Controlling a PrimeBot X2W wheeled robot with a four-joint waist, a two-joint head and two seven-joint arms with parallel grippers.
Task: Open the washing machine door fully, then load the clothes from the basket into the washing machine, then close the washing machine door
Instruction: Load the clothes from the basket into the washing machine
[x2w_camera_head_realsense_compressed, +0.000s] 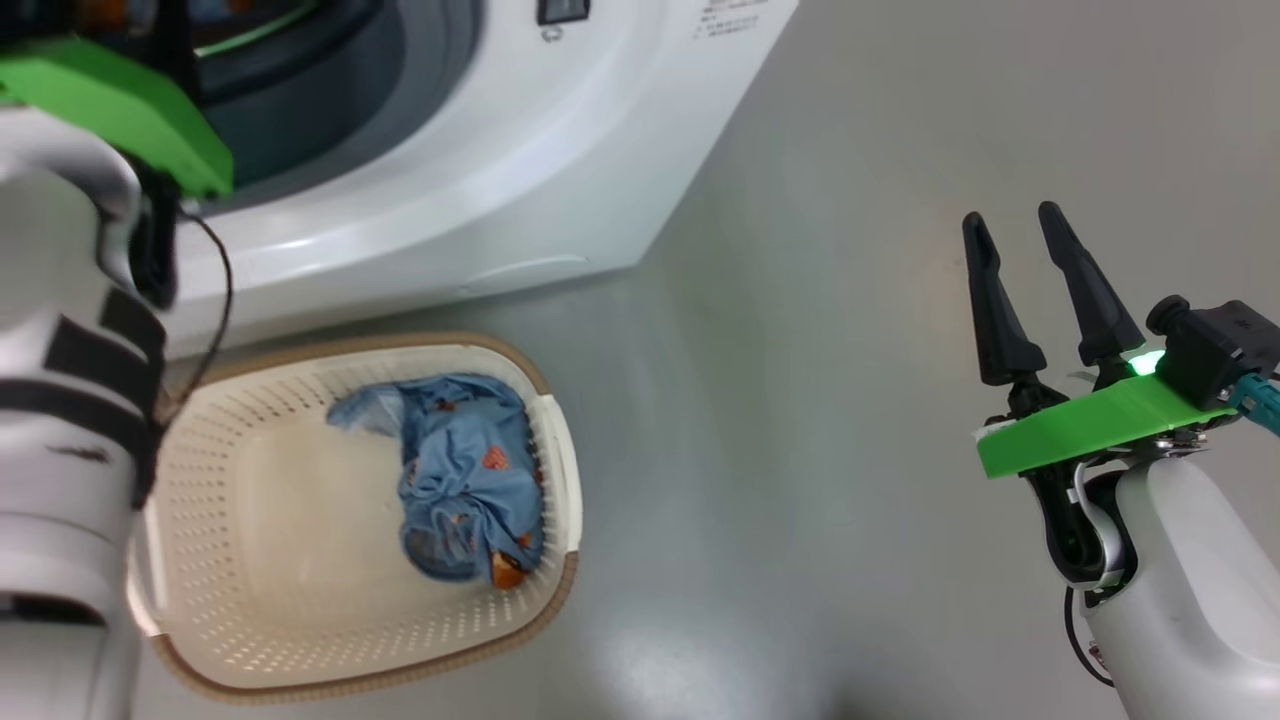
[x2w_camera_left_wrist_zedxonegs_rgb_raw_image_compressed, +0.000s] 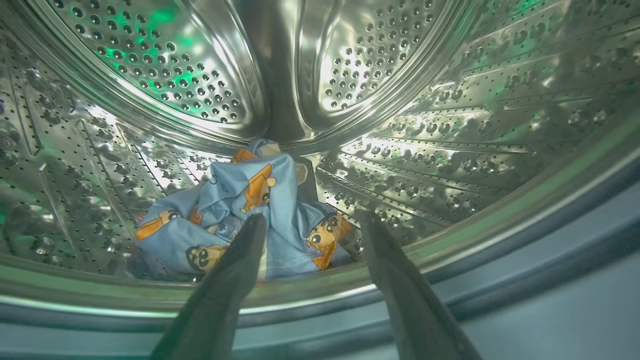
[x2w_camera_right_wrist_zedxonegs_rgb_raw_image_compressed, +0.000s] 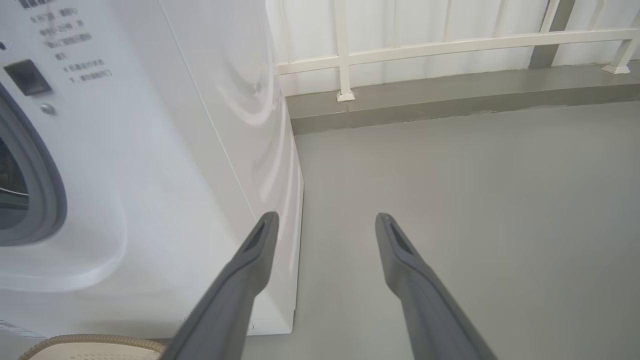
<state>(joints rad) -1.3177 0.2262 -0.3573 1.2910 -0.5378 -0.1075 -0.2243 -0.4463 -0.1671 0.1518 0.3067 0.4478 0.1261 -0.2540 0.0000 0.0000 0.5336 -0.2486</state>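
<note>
Reaching into the washing machine drum (x2w_camera_left_wrist_zedxonegs_rgb_raw_image_compressed: 350, 75), my left gripper (x2w_camera_left_wrist_zedxonegs_rgb_raw_image_compressed: 312, 220) stands apart, empty, beside one blue garment (x2w_camera_left_wrist_zedxonegs_rgb_raw_image_compressed: 235, 200); right gripper (x2w_camera_head_realsense_compressed: 1010, 215) apart over floor (x2w_camera_head_realsense_compressed: 850, 400); another blue garment (x2w_camera_head_realsense_compressed: 465, 470) lies in the basket (x2w_camera_head_realsense_compressed: 566, 470).

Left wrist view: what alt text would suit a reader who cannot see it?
A crumpled light-blue garment with orange cartoon figures lies low in a perforated steel drum. The left gripper, dark fingers spread open, points toward it.

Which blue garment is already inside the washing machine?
The garment in the steel drum, just ahead of the left tool; the other garment sits bunched in the basket.
</note>
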